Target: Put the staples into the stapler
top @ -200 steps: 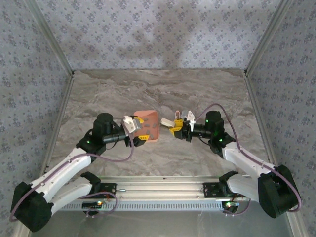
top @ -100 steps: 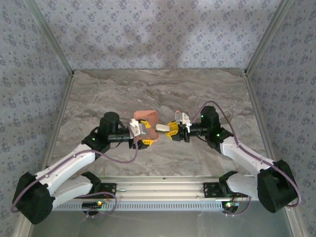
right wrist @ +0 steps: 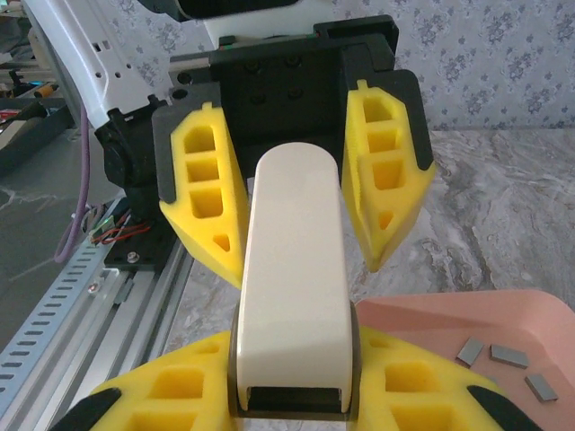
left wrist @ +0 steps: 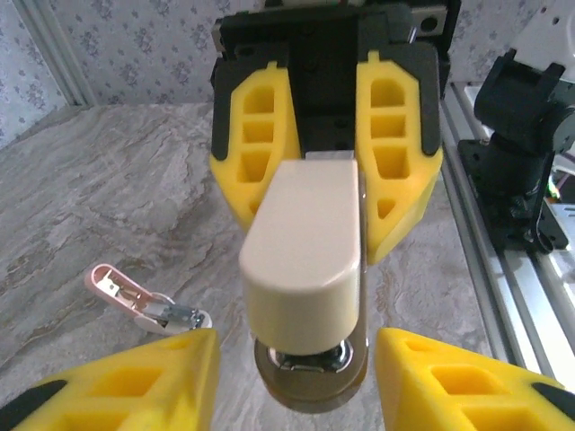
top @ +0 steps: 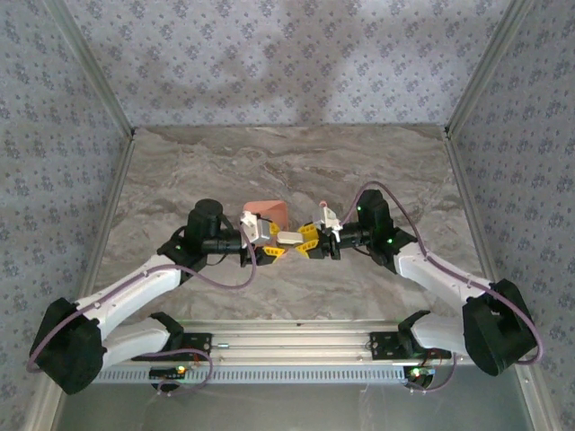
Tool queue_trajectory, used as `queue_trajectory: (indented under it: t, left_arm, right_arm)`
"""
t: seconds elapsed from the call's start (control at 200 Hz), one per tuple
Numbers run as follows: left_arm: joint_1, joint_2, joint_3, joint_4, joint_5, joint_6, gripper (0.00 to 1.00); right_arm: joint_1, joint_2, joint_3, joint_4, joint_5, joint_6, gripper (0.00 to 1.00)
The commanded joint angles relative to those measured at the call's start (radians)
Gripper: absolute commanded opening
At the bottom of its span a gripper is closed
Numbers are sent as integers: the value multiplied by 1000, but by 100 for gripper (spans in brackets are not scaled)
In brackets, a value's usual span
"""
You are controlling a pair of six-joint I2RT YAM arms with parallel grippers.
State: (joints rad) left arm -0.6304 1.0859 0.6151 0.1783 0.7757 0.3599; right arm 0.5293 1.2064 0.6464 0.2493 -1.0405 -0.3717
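The right end effector (top: 308, 242) is pinching the stapler (top: 289, 238) above the table (top: 269, 171) while the left end effector (top: 269, 244), spread, is flanking its free end; light, slick plastic, probably best gripped across its flat sides.

Stapler: cream-white, round-ended plastic stapler (left wrist: 304, 260) with a metal underside, raised off the table.
Right gripper (left wrist: 310, 211): yellow fingers pressed against the stapler's far sides.
Left gripper (left wrist: 296, 355): yellow fingers flank its near end, with narrow gaps.
Pink piece: small pale pink strip with a metal channel (left wrist: 144, 303), lying on the grey marble table (left wrist: 108, 206), away from the aluminium edge rail (left wrist: 503, 269).
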Motion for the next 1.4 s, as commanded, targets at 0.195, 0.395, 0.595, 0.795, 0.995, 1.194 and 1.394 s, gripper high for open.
queue_trajectory:
  t: [0.195,0.395,0.595,0.795,0.995,1.194,1.394]
  left_arm:
    - [-5,15,51,18,62,5,44]
    - [-5,23,59,-7,66,19,46]
    - [-4,27,69,-29,80,34,41]
    - [-5,28,70,-38,82,42,48]
    - [-5,31,69,-46,81,48,48]
    - [-4,28,73,-64,79,53,41]
    - [-4,24,87,-112,79,81,28]
  right_arm:
    - [9,10,38,-8,-33,-21,2]
    - [9,10,41,1,-30,-16,2]
    - [8,8,40,5,-27,-12,2]
    - [9,8,40,13,-29,-7,2]
    - [7,8,38,15,-30,-5,2]
    - [7,8,38,16,-29,-5,2]
    - [7,7,37,9,-23,-5,2]
